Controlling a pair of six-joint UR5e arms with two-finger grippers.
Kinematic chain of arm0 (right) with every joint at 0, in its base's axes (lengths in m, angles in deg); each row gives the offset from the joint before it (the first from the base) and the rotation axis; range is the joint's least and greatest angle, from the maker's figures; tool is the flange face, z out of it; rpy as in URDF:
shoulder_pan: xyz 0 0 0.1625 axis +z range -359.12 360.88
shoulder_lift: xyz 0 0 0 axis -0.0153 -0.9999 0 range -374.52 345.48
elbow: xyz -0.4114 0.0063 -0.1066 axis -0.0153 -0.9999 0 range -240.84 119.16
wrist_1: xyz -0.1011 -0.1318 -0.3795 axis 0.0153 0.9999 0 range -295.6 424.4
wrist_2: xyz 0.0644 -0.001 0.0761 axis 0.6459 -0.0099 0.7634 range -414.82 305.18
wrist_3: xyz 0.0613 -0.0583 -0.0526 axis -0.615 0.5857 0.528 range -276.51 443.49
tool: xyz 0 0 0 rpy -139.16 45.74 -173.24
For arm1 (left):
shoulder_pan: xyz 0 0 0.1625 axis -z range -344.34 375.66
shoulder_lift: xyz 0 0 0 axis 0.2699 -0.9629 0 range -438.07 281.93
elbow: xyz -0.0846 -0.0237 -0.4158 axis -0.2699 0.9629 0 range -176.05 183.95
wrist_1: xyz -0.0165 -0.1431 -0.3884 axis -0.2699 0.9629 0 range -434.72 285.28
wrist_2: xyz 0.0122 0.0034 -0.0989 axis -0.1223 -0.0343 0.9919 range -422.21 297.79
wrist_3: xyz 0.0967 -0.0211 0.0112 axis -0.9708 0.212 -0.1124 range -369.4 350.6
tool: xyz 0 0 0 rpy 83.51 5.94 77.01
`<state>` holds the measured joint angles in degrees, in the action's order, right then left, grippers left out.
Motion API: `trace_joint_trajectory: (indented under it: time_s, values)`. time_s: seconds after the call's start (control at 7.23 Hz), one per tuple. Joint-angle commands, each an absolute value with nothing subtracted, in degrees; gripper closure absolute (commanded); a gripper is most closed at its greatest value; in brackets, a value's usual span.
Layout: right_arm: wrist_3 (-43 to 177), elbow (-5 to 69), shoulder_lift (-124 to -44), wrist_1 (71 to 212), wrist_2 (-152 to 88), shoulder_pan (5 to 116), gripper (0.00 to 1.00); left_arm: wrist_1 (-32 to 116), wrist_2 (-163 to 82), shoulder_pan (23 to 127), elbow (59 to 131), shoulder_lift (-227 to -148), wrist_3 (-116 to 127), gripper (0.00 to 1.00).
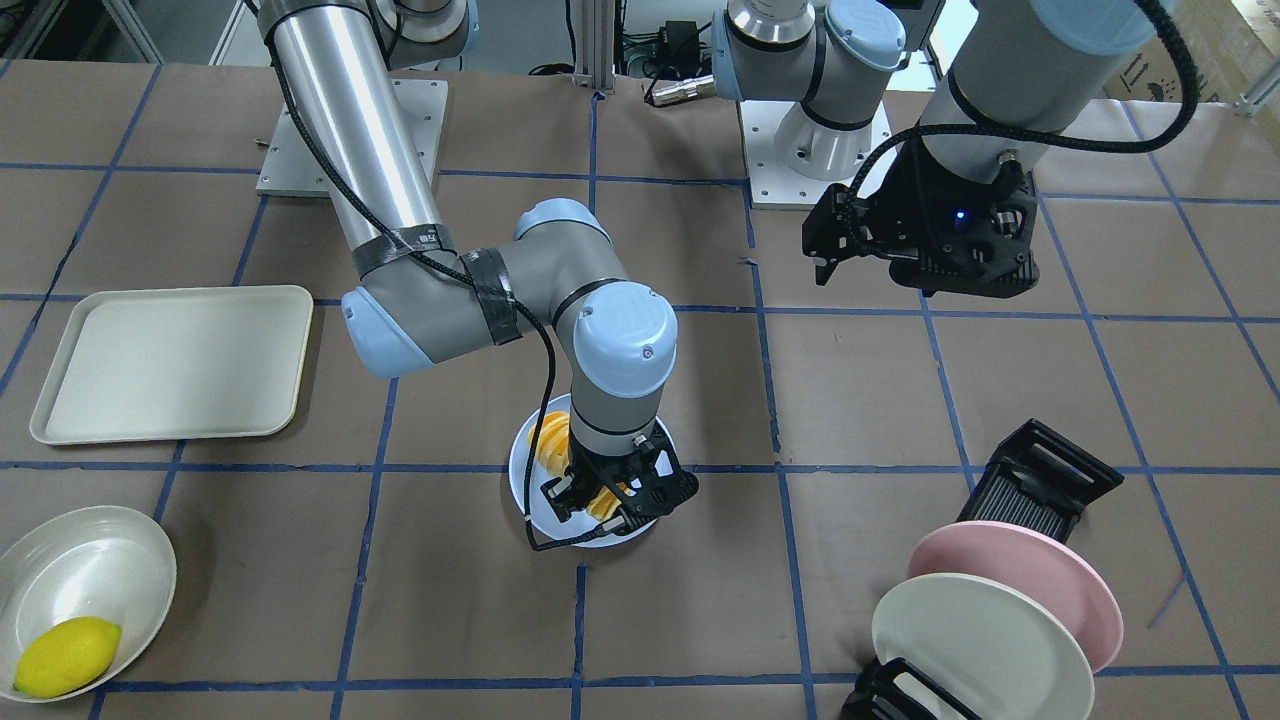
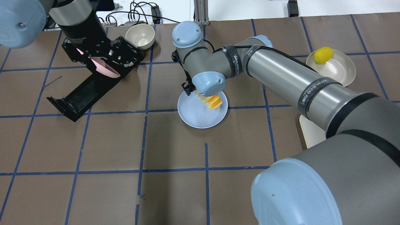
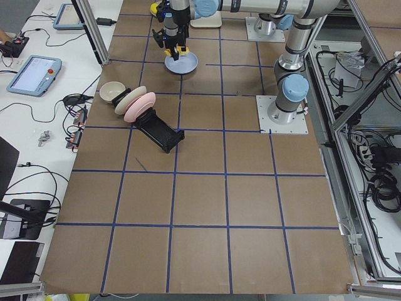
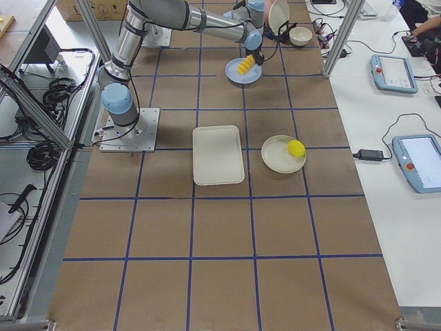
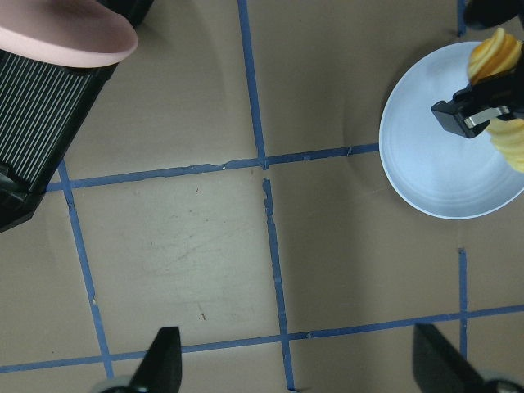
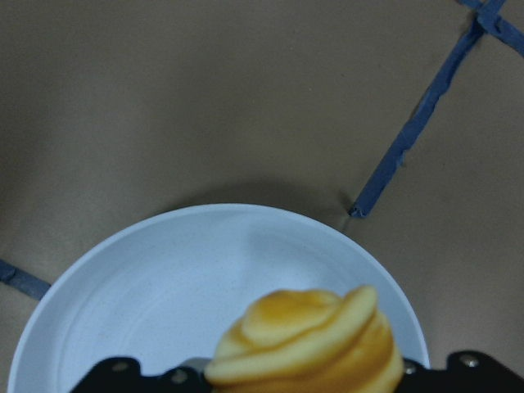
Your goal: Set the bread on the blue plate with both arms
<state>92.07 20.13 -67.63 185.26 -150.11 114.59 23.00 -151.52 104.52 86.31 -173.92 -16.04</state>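
Right gripper (image 1: 605, 495), frame centre, pinches bread (image 1: 552, 440) over blue plate (image 1: 523, 478); loaf axis runs diagonally. Left gripper (image 5: 299, 367) spread, empty, well apart.

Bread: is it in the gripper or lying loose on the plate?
In the gripper: the right gripper is shut on the bread over the blue plate. Whether it touches, cannot tell.

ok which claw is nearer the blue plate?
Right. The right claw is over the blue plate, gripping the bread; the left claw hangs off to the side, by the plate rack.
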Motion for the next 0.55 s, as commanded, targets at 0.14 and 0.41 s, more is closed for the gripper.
trace_joint_trajectory:
  time_s: [0.14,0.41]
  values:
    - [92.10,20.29,-67.61,184.90,-150.09,114.78,0.00,24.42,-151.68,104.08,86.13,-173.69,-17.82,0.00]
    - [92.10,20.29,-67.61,184.90,-150.09,114.78,0.00,24.95,-151.86,103.82,86.13,-173.69,-20.90,0.00]
